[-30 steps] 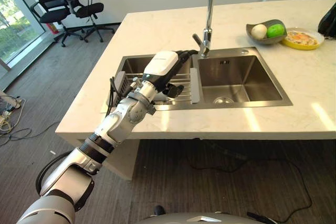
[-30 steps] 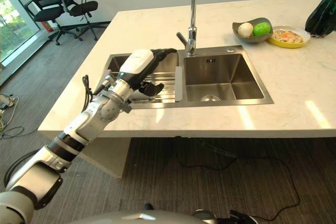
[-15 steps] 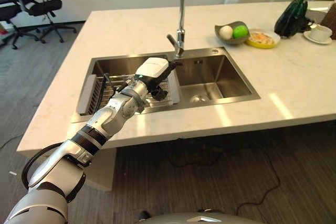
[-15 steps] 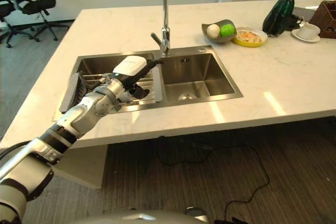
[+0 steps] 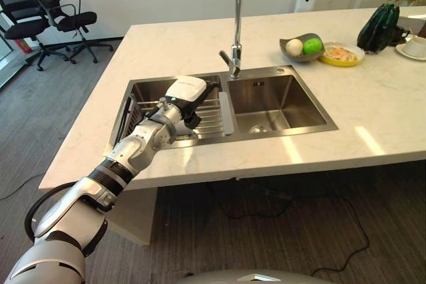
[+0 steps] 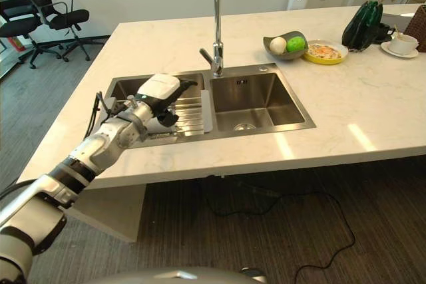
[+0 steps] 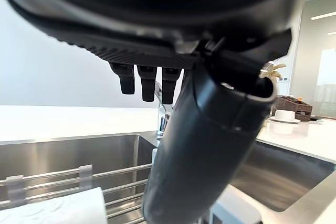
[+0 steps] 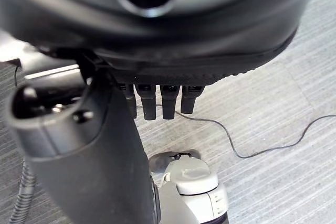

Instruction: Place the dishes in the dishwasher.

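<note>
My left hand [image 5: 186, 90], with a white cover on its back, hovers over the wire rack [image 5: 216, 114] in the left basin of the steel sink [image 5: 279, 98]. Its fingers [image 7: 148, 80] are relaxed and hold nothing, and the thumb [image 7: 199, 150] stands free above the rack wires. On the counter at the far right sit a grey bowl [image 5: 303, 46] with a white ball and a green fruit, a yellow plate [image 5: 341, 54] of food, and a cup on a saucer [image 6: 401, 43]. My right hand [image 8: 157, 35] hangs empty over the grey carpet, fingers [image 8: 160, 103] relaxed.
A tall faucet [image 5: 234, 24] stands between the two basins. A dark green object [image 5: 378, 28] and a wicker basket [image 6: 421, 28] stand near the cup. Office chairs [image 5: 53, 18] are on the floor at the back left. The counter's front edge [image 5: 266, 167] runs across the view.
The camera has swung, shifting the whole picture. My left hand stays over the rack in the left basin, still empty.
</note>
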You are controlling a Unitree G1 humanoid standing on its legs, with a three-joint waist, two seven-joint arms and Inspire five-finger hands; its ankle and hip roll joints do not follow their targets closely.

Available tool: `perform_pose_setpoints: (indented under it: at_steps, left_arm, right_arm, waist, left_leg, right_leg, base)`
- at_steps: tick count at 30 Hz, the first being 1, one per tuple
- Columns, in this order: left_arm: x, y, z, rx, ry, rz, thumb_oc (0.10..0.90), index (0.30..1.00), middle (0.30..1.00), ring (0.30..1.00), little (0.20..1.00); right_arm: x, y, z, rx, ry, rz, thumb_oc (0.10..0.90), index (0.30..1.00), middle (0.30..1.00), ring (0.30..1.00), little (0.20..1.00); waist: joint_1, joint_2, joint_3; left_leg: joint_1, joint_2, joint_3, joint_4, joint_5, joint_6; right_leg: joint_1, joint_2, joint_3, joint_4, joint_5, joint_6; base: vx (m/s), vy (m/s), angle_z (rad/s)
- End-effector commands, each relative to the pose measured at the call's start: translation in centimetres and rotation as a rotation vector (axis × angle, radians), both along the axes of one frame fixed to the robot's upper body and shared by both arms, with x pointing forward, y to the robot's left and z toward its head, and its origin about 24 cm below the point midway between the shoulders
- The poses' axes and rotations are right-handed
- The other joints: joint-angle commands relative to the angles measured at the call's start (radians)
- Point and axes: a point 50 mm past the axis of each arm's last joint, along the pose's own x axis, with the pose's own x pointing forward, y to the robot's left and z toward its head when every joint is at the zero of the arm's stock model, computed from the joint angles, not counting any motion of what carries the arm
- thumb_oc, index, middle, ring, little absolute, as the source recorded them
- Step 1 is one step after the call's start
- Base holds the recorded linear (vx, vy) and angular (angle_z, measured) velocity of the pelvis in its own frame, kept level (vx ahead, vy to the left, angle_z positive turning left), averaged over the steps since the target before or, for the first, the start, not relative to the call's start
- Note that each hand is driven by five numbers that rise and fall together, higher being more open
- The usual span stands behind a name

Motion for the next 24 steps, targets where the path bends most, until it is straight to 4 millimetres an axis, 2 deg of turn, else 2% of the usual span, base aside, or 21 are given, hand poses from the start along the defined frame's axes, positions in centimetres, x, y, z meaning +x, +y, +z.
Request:
perform_pose_setpoints:
  at_steps: [1,13,16,24]
  left_arm:
    - [2.3,1.1,8.1,-0.009,-0.280,0.083,0.800,0.900,0.900,0.900,0.900]
    - [3.1,3.4,6.8,-0.012,-0.215,0.217,0.800,0.900,0.900,0.900,0.900]
    - [3.4,4.2,5.9,-0.033,-0.167,0.262,0.800,0.900,0.900,0.900,0.900]
    - [3.7,4.7,5.0,-0.063,-0.115,0.303,0.800,0.900,0.900,0.900,0.900]
  right_arm:
    - [1.6,0.1,0.0,-0.003,-0.040,0.027,0.800,0.900,0.900,0.900,0.900]
    - [1.8,0.1,0.0,0.005,-0.024,0.077,0.800,0.900,0.900,0.900,0.900]
    - [2.5,-0.1,0.1,-0.004,-0.040,0.092,0.800,0.900,0.900,0.900,0.900]
    - [3.5,-0.3,0.3,-0.011,-0.066,0.110,0.800,0.900,0.900,0.900,0.900]
  waist:
    - [0.006,-0.048,0.017]
    - [0.005,-0.047,0.024]
    - [0.002,-0.045,0.025]
    - [-0.006,-0.041,0.030]
  left_leg:
    - [0.102,-0.071,0.056,0.004,-0.189,0.007]
    - [0.103,-0.071,0.053,0.004,-0.192,0.006]
    - [0.103,-0.072,0.057,0.004,-0.193,0.008]
    - [0.103,-0.074,0.061,0.004,-0.195,0.010]
  right_leg:
    - [-0.028,-0.067,-0.071,-0.075,0.067,0.118]
    - [-0.029,-0.068,-0.072,-0.075,0.062,0.112]
    - [-0.032,-0.067,-0.065,-0.075,0.061,0.110]
    - [-0.040,-0.064,-0.053,-0.075,0.061,0.110]
  base:
    - [0.00,0.000,0.00]
    - [0.02,-0.004,0.00]
    - [0.04,-0.003,0.00]
    - [0.03,-0.001,-0.01]
